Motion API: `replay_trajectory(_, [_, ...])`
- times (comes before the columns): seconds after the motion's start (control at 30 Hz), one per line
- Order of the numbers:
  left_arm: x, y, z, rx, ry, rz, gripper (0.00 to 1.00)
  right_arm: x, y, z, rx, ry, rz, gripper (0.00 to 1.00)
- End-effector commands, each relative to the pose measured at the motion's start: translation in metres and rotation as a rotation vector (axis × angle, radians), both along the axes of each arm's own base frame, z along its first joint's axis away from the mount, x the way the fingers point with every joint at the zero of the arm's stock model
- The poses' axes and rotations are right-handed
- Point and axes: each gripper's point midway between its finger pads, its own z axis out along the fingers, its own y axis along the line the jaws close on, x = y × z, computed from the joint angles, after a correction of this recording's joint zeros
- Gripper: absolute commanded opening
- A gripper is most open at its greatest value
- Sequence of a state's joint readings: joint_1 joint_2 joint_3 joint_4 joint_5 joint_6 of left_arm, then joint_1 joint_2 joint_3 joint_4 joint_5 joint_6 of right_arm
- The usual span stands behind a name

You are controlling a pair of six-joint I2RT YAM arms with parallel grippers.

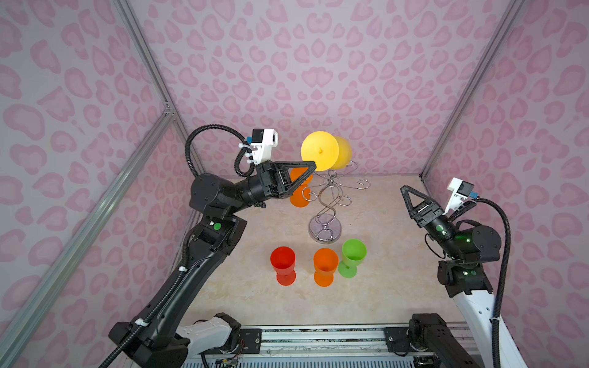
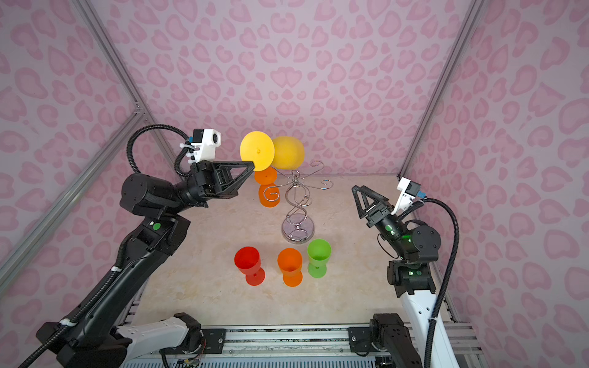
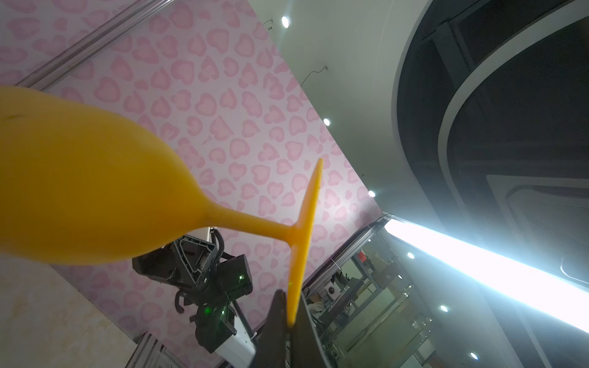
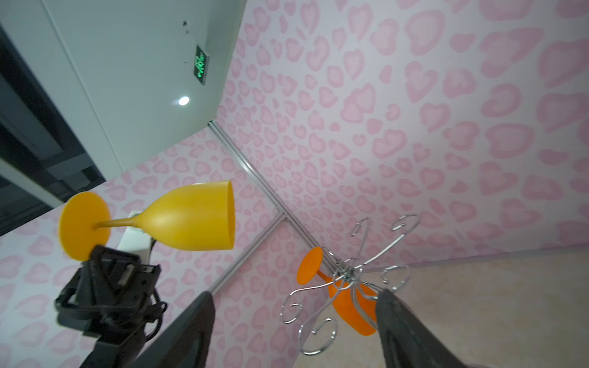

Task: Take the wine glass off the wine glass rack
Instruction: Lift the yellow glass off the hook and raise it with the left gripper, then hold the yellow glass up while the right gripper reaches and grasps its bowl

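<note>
Yellow wine glass (image 1: 325,151) foot pinched between left jaws.

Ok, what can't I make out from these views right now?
In a top view, the left gripper covers part of the orange glass hanging on the rack.
Left wrist view: the yellow glass is cut off by the picture edge; its mouth is unseen.
Right wrist view: a finger of the right gripper covers part of the orange glass; the rack's base is out of frame.
</note>
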State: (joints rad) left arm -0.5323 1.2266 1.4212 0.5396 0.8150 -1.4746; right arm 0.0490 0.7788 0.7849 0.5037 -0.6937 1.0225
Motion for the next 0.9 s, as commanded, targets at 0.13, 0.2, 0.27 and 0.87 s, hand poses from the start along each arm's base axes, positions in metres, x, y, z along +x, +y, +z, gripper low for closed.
replay_trajectory(0.13, [-0.016, -0.009, 0.027, -0.202, -0.071, -0.148, 0.02, -0.014, 0.042, 0.04, 0.061, -0.191, 0.207, 0.79])
replay_trajectory(0.2, [-0.013, -0.015, 0.022, -0.214, -0.047, -0.163, 0.02, -0.013, 0.047, 0.044, 0.085, -0.217, 0.243, 0.79])
replay_trajectory(0.27, [-0.007, -0.02, 0.013, -0.223, -0.017, -0.166, 0.02, -0.013, 0.048, 0.049, 0.113, -0.245, 0.271, 0.79])
replay_trajectory(0.87, [0.018, -0.039, -0.018, -0.262, 0.128, -0.217, 0.02, 0.006, 0.059, 0.056, 0.18, -0.31, 0.377, 0.75])
